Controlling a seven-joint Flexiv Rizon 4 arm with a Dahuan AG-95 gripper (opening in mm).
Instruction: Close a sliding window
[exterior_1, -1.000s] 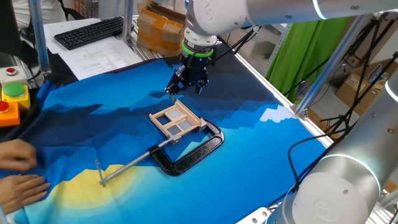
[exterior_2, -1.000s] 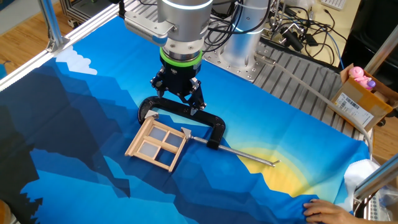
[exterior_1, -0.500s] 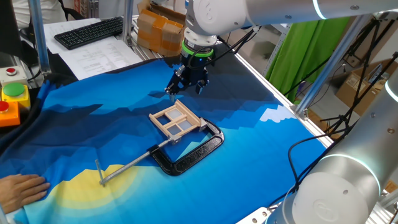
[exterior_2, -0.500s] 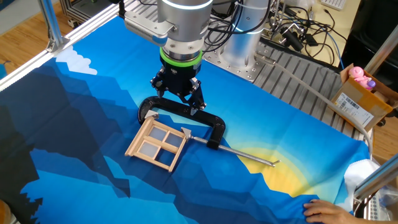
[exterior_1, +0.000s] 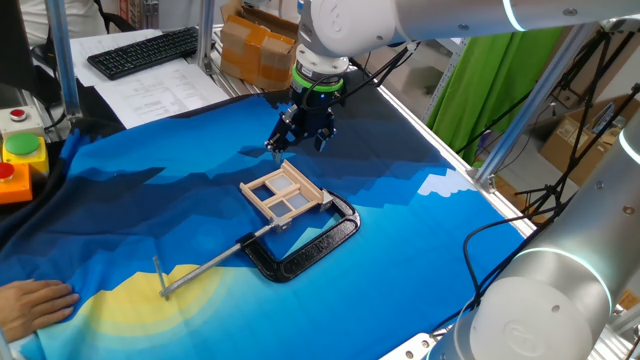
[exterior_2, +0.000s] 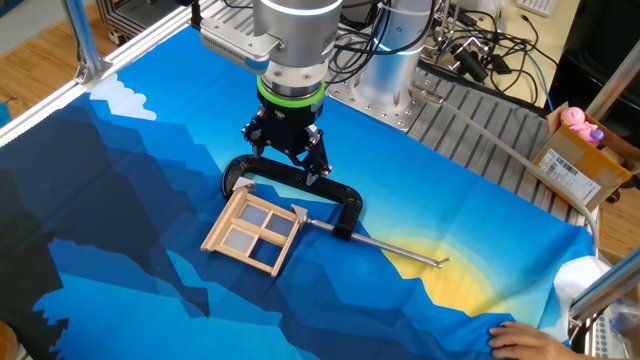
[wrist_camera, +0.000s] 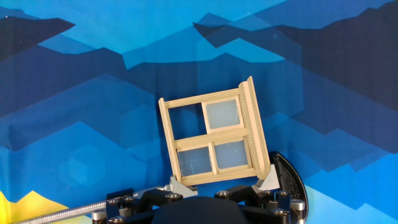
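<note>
Because the hand camera looks straight down along the fingers, what lies nearest in it is the gripper (wrist_camera: 216, 186) itself: two pale fingertips (wrist_camera: 176, 185) stand well apart at the bottom edge with nothing between them, and the fixed views agree that the gripper (exterior_1: 300, 128) hangs empty in the air above the blue cloth (exterior_2: 120, 200). Just past those tips in the hand view is the sliding window (wrist_camera: 212, 139), a small pale wooden frame lying flat on the cloth, slightly rotated, its crossbars marking off panes; one upper pane looks open to the cloth beneath while the others look frosted, which suggests a sash not yet slid home, though the pictures do not settle this. The window is pinned at one end by the black C-clamp (exterior_2: 300, 185), whose curved body arcs around that end and whose long silver screw rod (exterior_2: 390, 249) runs out toward the yellow patch of cloth; my judgement is that the clamp is there to keep the frame from skating away when a finger pushes the sash. The wide finger spacing would suit coming down on either side of a sash bar. Farther off, a person's hand (exterior_1: 35, 303) rests on the cloth edge, well apart from the window, and beyond the table a keyboard (exterior_1: 145, 52) and red and green buttons (exterior_1: 20, 150) sit idle.
</note>
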